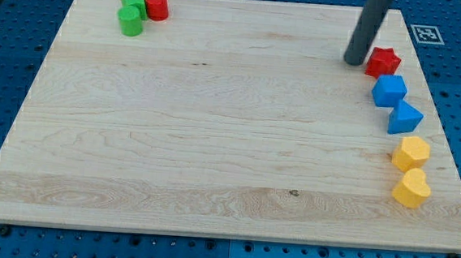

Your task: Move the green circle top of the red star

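My tip (355,61) rests on the wooden surface (214,128) just left of the red star (383,62). The green circle (130,21) sits far off at the top left, beside what seems a green star (133,4) and a red circle (157,6).

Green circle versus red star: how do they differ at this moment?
The green circle is round and sits top left, touching a green star; the red star is pointed and sits at the right edge. My tip rests just left of the red star, far from the green circle. Both are similar-sized.
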You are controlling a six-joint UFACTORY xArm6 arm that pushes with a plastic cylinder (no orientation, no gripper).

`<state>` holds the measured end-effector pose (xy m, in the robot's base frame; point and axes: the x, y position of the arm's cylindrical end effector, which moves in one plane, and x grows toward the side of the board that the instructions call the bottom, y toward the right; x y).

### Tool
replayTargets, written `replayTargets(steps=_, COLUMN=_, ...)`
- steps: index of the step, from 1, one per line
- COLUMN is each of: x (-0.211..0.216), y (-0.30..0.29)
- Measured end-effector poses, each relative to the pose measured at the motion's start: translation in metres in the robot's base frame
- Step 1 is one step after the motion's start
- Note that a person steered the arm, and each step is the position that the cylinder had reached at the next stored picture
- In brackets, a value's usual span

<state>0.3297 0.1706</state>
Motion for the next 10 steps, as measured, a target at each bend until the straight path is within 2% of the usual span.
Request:
replayTargets(steps=1, x=-0.01, y=-0.094)
replayTargets(steps=4, x=0.004, y=-0.392)
replayTargets(steps=5, x=-0.024, y=-0.429)
replayTargets(steps=6, x=-0.047, y=-0.406)
replayTargets(steps=8, x=-0.047, y=-0.306)
replayTargets(steps=10, x=-0.069, y=-0.264)
